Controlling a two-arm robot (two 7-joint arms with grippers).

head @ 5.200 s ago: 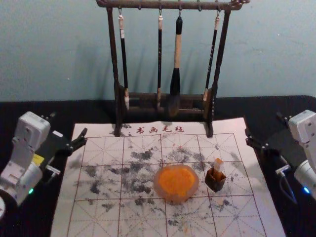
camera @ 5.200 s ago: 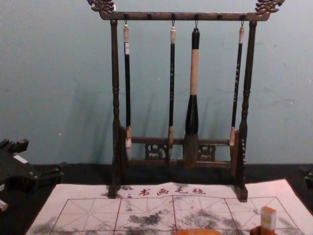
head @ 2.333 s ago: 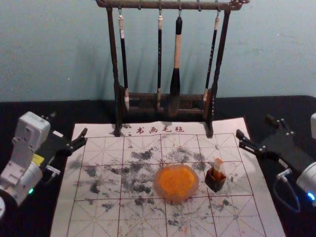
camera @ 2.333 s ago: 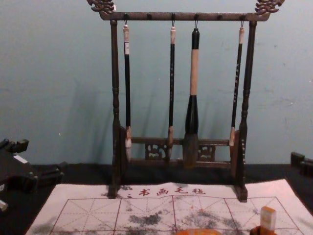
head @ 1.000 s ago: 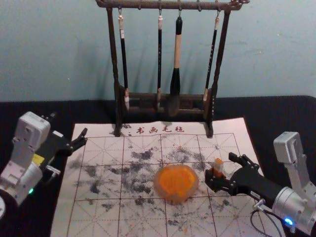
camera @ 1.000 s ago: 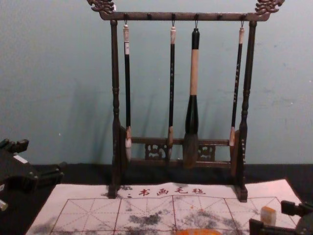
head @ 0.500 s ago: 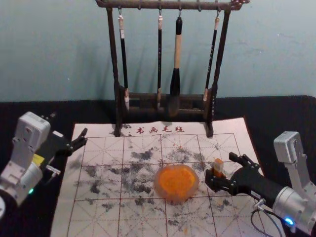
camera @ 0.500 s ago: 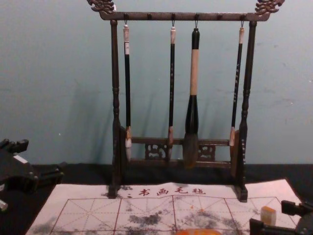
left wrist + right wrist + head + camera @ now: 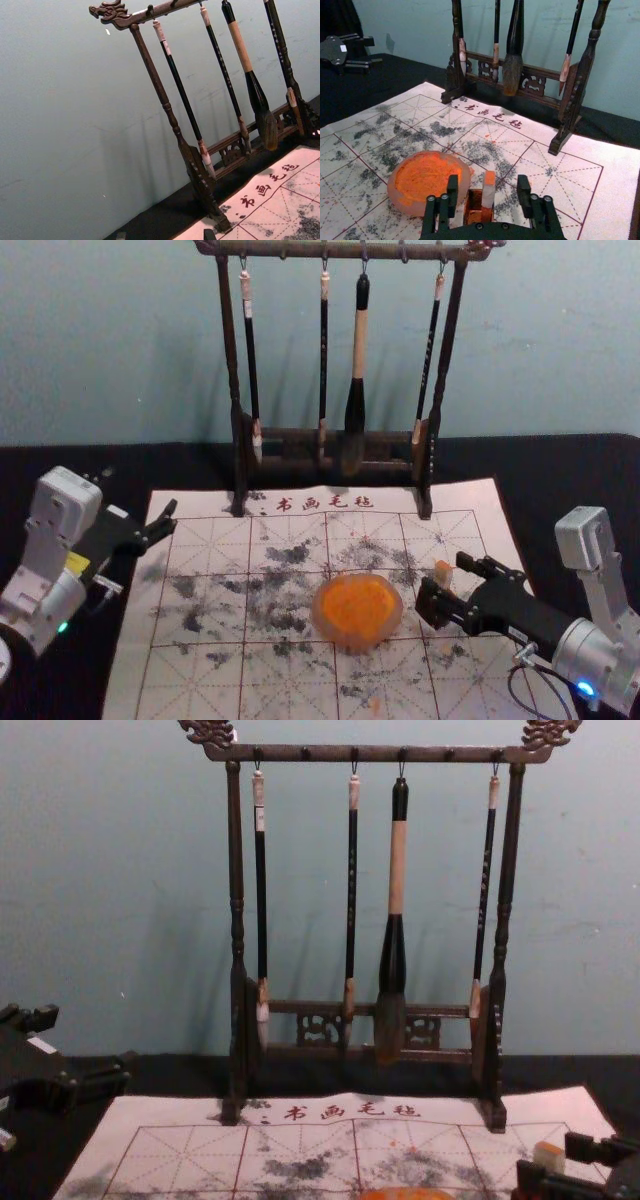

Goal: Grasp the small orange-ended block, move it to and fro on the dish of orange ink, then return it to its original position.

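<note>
My right gripper (image 9: 444,582) stands over the mat in the head view. The orange-ended block (image 9: 443,568) is upright between its fingers. In the right wrist view, my right gripper (image 9: 487,186) is open, with a gap on each side of the block (image 9: 489,192). The block's lower end stands in a small dark square holder (image 9: 473,206) with orange inside. Left of it lies the round dish of orange ink (image 9: 358,608). My left gripper (image 9: 138,493) is parked open at the mat's left edge; in the left wrist view, the left gripper (image 9: 165,235) has its fingertips apart.
A dark wooden rack (image 9: 330,434) with several hanging brushes stands at the mat's far edge. The stained white mat (image 9: 190,680) lies on a black cloth. In the chest view, the rack (image 9: 236,920) rises in front of a blue-grey wall.
My right gripper has come in from the right edge to around the block. In the last half second it has shifted slightly and covers more of the block in the head view.
</note>
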